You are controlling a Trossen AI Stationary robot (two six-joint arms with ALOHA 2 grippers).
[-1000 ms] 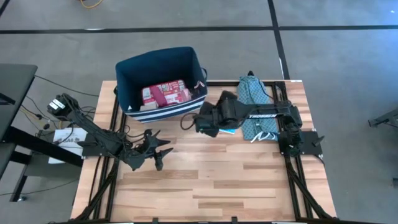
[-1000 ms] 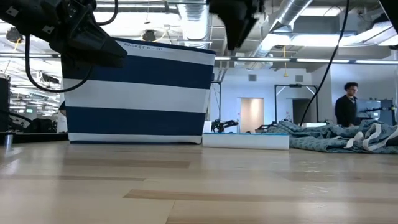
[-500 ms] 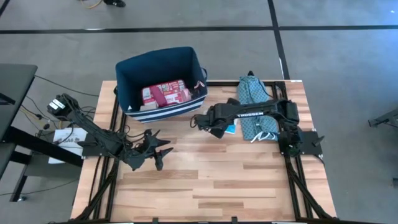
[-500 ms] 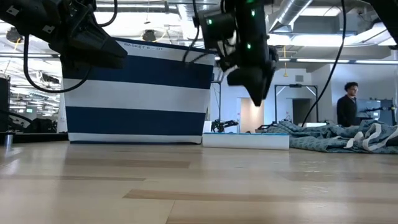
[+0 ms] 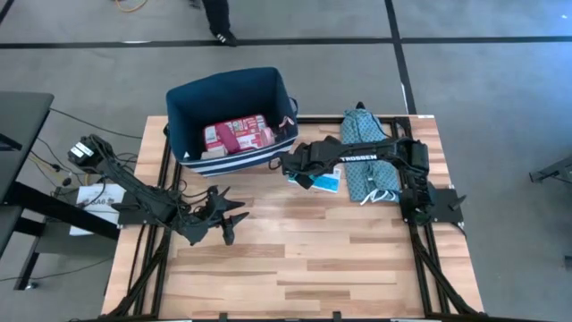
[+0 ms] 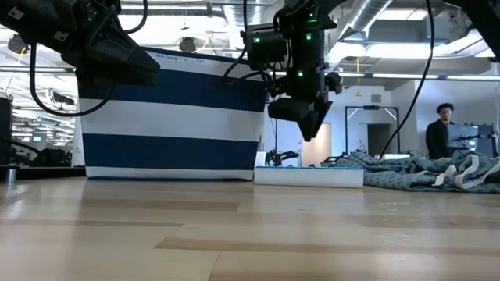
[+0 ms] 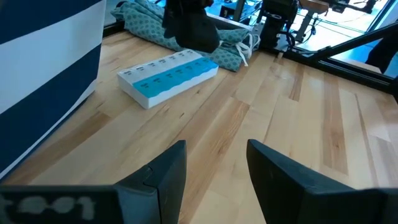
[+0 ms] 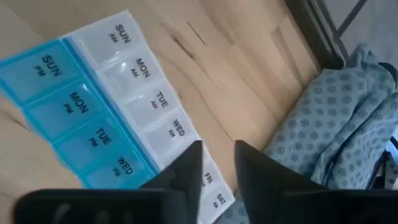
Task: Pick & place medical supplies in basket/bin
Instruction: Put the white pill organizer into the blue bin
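Observation:
The light-blue pill organizer strip [image 5: 329, 182] lies flat on the table between the navy striped bin [image 5: 181, 112] and the teal cloth bundle [image 5: 366, 148]; it also shows in the low view [image 6: 308, 176] and both wrist views [image 7: 168, 76] [image 8: 112, 106]. My right gripper [image 5: 301, 173] [image 6: 307, 129] [image 8: 219, 163] hangs above the organizer's middle, fingers pointing down with a narrow gap, touching nothing. The red-and-white first-aid case [image 5: 237, 134] lies inside the bin. My left gripper [image 5: 232, 216] [image 7: 216, 167] waits open over the table's left side.
The bin [image 6: 172, 117] stands at the table's far left of centre, close to the organizer. The cloth bundle [image 6: 422, 173] lies along the far right. A wide stretch of wooden tabletop [image 5: 313, 259] lies in front of both arms. A person [image 6: 439, 133] stands in the room behind.
My right gripper has come down from high above the table toward the pill organizer and turned its fingers downward over the organizer's middle. The organizer has stayed in place. The left arm has kept still.

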